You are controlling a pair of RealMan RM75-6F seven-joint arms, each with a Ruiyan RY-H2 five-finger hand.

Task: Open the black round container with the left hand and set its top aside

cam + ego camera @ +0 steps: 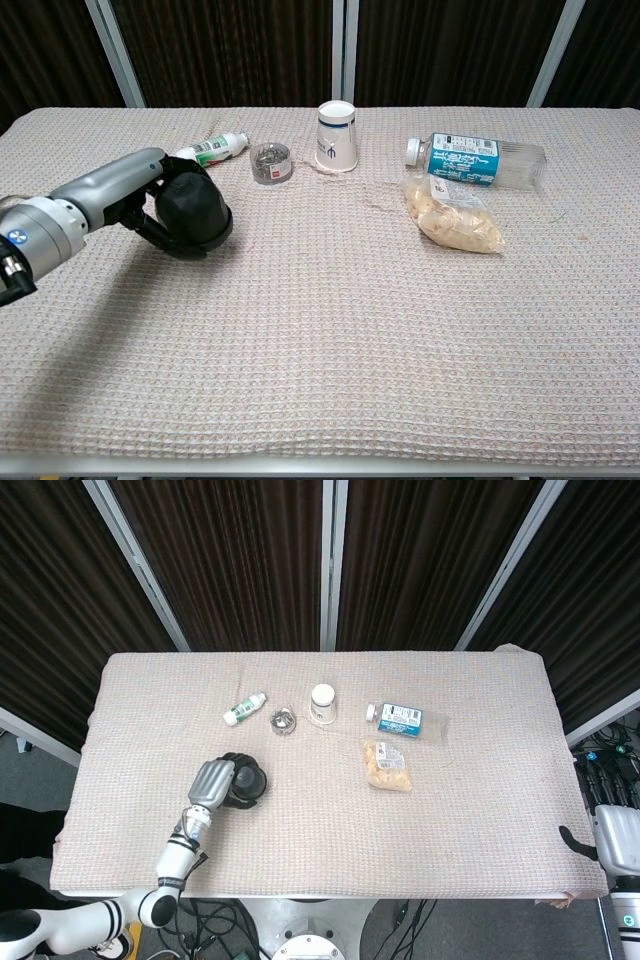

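The black round container [246, 782] [194, 209] is held just above the left of the table, tilted toward the right in the chest view. My left hand [211, 783] [133, 196] wraps it from the left, with dark fingers curled over its top and under its near side. The top has not separated from the base. My right hand [575, 840] is off the table's right front corner, beside a white arm housing; its fingers are visible.
Along the back lie a small white bottle with a green label [244, 710] [212, 151], a small clear jar of metal pieces [283, 720] [269, 162], an upturned paper cup [322, 704] [337, 136], a lying plastic bottle [406, 719] [476, 160] and a snack bag [388, 765] [452, 219].
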